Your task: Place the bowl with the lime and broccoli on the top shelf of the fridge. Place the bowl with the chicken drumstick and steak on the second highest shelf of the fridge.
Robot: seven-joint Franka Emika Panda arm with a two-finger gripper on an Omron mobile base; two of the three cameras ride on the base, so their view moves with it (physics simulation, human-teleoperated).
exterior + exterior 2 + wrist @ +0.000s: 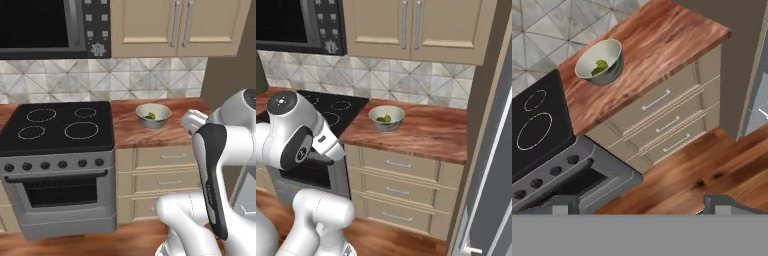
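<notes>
Reddish-brown wooden countertop (150, 131) running across the middle of the left base frame, flanked at left by a black glass-topped stove with a grey oven front (57, 165). Grey metal fridge with a long white bar handle (491, 165) edging the right side of the right base frame, interior hidden, shelves unseen. White Franka arm (220, 165) rising at lower right of the left base frame, well short of the counter.

Round pale grey-green ceramic bowl holding lime and broccoli (153, 115) upright on the countertop at centre of the left base frame, just right of the stove, mouth facing up; no long axis to speak of on a round bowl, so any approach angle about the rim equal. Green contents (600, 67) clustered low inside, lime and broccoli too small to tell apart. In the hand view, bowl at upper left, well apart from the two-finger gripper (642, 205) at bottom edge; dark tips standing wide apart, nothing between them.

Step in hand, by judgement: reaching for the bowl. Best done by descending over the near rim, one finger inside the wall and one outside, clear of the greens, then lifting level to keep contents from rolling. Second bowl with meat nowhere visible here.
</notes>
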